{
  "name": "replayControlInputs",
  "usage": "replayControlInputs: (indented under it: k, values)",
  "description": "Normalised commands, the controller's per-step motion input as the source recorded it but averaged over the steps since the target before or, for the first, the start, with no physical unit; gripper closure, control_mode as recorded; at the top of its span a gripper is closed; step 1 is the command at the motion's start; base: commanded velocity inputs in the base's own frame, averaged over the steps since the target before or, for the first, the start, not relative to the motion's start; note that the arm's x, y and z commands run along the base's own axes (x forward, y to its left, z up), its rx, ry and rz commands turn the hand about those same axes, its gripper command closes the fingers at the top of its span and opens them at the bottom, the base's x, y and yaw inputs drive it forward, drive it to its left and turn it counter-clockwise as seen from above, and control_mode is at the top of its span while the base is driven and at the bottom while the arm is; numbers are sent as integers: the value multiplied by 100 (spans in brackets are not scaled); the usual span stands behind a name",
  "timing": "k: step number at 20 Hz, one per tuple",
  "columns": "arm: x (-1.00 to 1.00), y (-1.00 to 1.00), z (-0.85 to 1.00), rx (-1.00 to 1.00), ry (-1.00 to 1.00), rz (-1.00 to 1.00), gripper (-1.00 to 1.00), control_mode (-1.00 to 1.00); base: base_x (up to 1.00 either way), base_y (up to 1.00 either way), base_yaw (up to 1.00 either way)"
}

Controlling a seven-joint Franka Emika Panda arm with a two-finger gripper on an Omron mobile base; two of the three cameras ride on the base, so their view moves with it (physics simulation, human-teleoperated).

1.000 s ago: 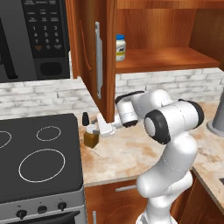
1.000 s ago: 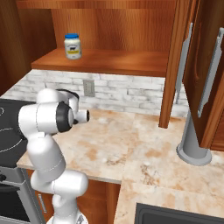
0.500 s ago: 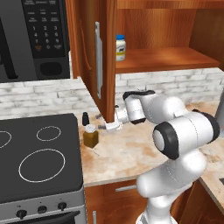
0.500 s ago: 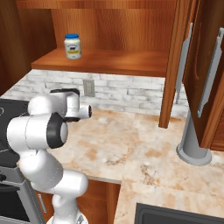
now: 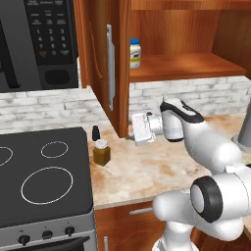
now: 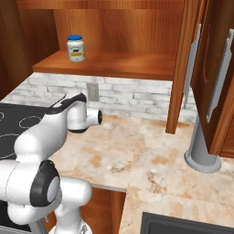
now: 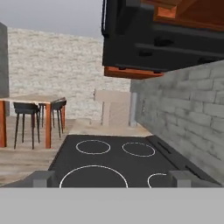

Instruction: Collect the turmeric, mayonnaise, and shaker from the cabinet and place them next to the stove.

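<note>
Left of open claw, turmeric & shaker sit near stove.

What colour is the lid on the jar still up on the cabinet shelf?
Blue, on the white mayonnaise jar; the right base view shows it best.

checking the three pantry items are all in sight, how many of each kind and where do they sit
Brown spice jar: 1, on the counter beside the stove
Black shaker: 1, on the counter just behind that jar
White jar with blue lid: 1, on the cabinet shelf
Total: 3
</note>
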Motion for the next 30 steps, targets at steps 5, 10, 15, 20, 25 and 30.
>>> replayControlInputs:
  k: [5,10,15,20,25,30]
  values:
    - [-32,-49,78,1,0,-27,-100,-100,0,0,0]
    - [-12,-57,97,3,5,-30,-100,-100,0,0,0]
    - [-4,-48,93,2,11,-26,-100,-100,0,0,0]
    - [0,-29,86,1,10,-25,-100,-100,0,0,0]
    - [0,-23,84,0,14,-22,-100,-100,0,0,0]
    - [0,-8,57,0,12,-16,-100,-100,0,0,0]
